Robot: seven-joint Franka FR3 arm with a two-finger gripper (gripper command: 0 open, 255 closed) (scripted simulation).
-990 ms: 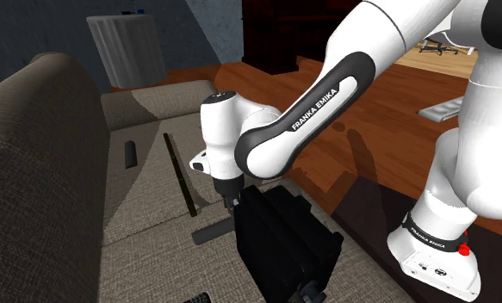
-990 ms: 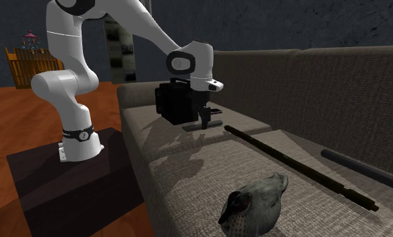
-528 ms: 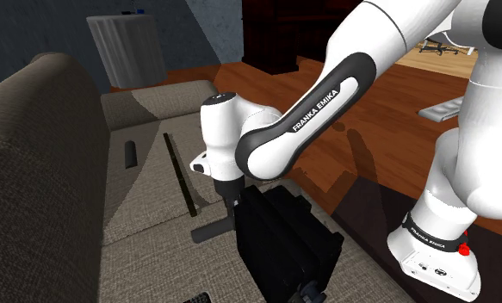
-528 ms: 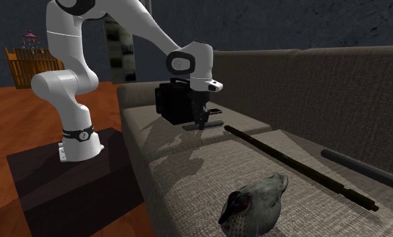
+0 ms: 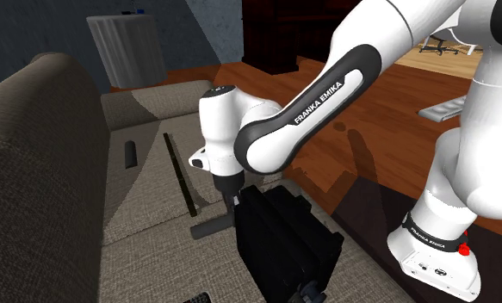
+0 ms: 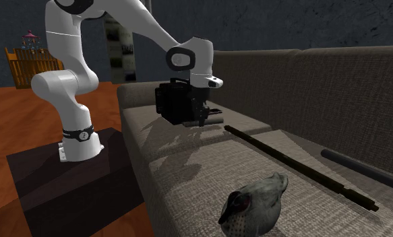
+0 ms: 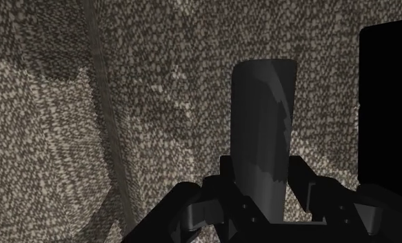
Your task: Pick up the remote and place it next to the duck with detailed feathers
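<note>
Clasping the dark grey remote tightly between its two fingers, the end effector hangs low over the sofa seat, beside a black box. The feathered duck lies well apart on the same seat, with a long black rod nearer the backrest.

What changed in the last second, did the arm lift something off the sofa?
The gripper, shut on the remote, has risen a little and carried the remote up, so it seems just clear of the sofa seat. The duck, the long black stick and the stand stayed where they were.
</note>
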